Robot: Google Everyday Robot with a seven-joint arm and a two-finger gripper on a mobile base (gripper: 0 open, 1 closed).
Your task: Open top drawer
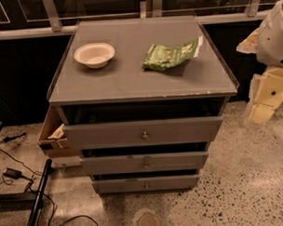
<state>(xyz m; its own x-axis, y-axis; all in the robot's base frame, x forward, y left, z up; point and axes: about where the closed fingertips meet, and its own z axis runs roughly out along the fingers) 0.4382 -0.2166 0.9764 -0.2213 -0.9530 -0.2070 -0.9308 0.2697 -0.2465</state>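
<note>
The top drawer (142, 132) is the widest grey front of the cabinet, with a small round metal knob (145, 135) at its centre. It stands a little way out from the cabinet, with a dark gap above it. My gripper (264, 101) is the cream-coloured piece at the right edge of the view, below the white arm (273, 31). It hangs beside the cabinet's right side, well apart from the drawer and its knob, and it holds nothing that I can see.
Below are two narrower grey drawers (144, 162) (146, 183). On the cabinet top lie a white bowl (94, 54) and a green bag (171, 54). A cardboard box (51, 134) sits at the cabinet's left. Cables (13, 175) and a black pole (39, 197) lie on the floor at left.
</note>
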